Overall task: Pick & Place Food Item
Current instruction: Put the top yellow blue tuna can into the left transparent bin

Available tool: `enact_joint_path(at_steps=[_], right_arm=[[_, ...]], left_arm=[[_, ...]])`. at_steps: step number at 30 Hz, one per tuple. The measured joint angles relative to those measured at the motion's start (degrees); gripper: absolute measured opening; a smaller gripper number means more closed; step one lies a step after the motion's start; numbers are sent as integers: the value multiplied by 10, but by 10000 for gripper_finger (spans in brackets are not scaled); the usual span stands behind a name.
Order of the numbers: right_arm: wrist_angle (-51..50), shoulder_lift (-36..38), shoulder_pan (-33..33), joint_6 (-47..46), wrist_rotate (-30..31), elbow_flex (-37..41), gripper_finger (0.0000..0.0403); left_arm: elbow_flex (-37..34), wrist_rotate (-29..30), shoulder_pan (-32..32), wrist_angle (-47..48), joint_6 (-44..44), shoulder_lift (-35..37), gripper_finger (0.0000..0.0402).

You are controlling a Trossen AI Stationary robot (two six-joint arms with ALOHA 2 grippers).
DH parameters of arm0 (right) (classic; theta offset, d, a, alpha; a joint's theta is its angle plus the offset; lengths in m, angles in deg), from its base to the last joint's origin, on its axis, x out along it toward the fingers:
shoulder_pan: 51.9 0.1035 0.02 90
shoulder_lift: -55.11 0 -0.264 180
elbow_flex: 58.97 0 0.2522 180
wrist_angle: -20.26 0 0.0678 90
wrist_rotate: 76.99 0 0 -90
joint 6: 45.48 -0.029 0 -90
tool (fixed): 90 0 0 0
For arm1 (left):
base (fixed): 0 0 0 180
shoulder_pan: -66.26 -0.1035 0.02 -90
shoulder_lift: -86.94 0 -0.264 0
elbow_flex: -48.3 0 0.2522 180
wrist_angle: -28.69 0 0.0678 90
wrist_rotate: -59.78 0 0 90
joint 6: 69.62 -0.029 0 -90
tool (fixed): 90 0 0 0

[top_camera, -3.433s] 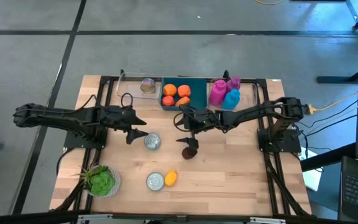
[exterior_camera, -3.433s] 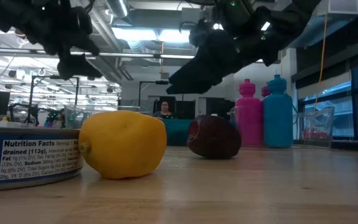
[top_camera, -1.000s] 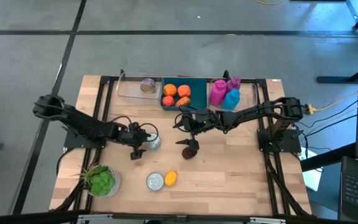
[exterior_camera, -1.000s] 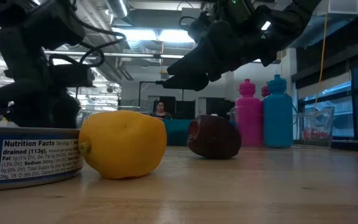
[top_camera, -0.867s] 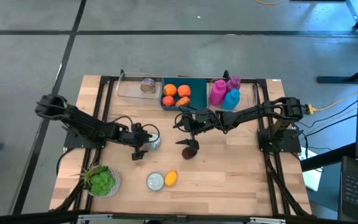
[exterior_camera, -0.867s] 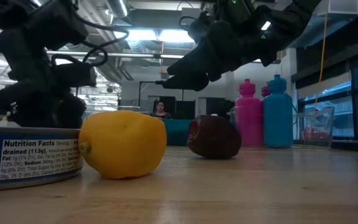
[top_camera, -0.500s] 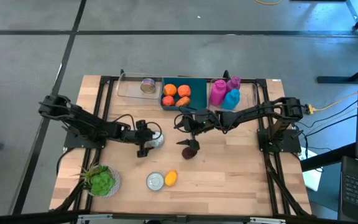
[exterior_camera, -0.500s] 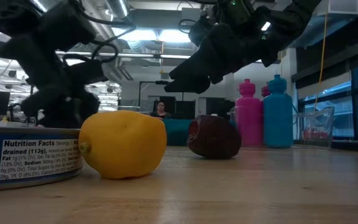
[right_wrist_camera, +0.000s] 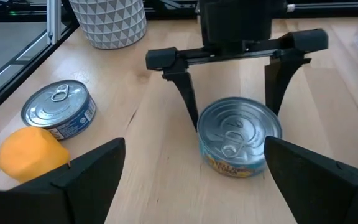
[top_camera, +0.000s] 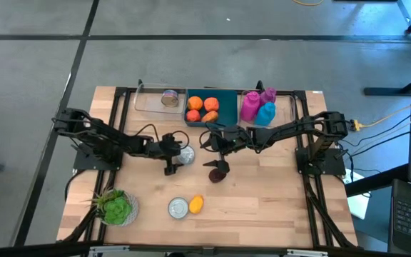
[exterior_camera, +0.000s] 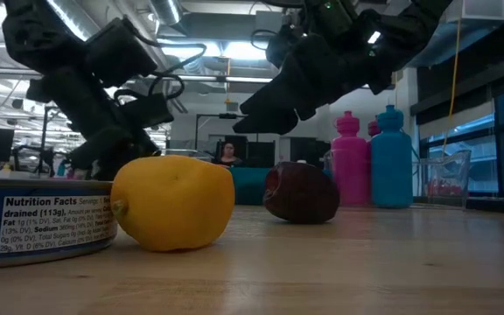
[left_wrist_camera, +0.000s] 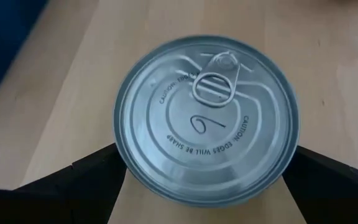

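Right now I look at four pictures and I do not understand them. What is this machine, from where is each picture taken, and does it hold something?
It is a robot with two dark jointed arms working at a light wooden table. One picture looks straight down, one looks level across the tabletop, and two come from cameras on the wrists. The left hand is open, with one finger on each side of a round silver tin can, not yet closed on it. The right hand is open and holds nothing; it hangs above a dark red fruit. Nearer the front lie a second tin can, a yellow lemon and a green leafy plant in a pot. At the back are oranges in a teal tray and pink and blue bottles.
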Motion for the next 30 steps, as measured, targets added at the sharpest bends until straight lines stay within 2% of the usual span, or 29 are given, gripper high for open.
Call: enact_joint_path(at_steps=[9, 16, 23, 30], right_arm=[[-56, 0, 0, 2, 22, 0, 382], [-56, -1, -5, 16, 26, -9, 382], [-65, -43, -23, 27, 31, -23, 382], [-67, -68, -7, 65, 73, -48, 382]], left_arm=[[0, 0, -4, 3, -19, -2, 395], [0, -1, -4, -33, -21, -2, 397], [0, -1, -4, -48, -26, -2, 397], [0, 1, -3, -48, -16, -2, 395]])
